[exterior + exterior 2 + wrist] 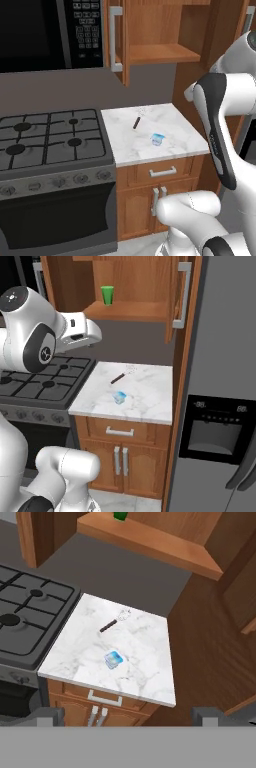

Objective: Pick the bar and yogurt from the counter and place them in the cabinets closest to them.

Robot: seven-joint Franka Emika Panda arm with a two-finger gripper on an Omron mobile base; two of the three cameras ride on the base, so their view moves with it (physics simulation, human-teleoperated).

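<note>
On the white marble surface (172, 135) with faint grey veins, set over brown wooden base units, the tiny pale blue and white yogurt cup (157, 139) stands near the middle of the slab. In the hand view the yogurt (113, 660) sits toward 6 o'clock from a thin dark brown stick (107, 626), well apart from it. The stick (136, 122) lies flat and slanted, its far end near a small pale wire-like item (124, 615) at its 1 o'clock; what that item is cannot be told.

Above the surface, the warm-brown wooden wall cabinet (135, 286) stands open, showing a plain smooth wood shelf (127, 310). Its door (177, 296) carries a long grey bar handle (185, 293). A small green tapered cup (107, 295) stands upright on the shelf at its left end.

At 9 o'clock from the surface is a black gas stove (47, 137) with matte cast grates and round knobs along its front. A black microwave (50, 32) with a keypad hangs above it. A grey refrigerator (220, 406) with a dark dispenser panel stands at 3 o'clock from the surface.

The claw (130, 714) hangs high over the surface, its two dark square tips wide apart with nothing between them.
</note>
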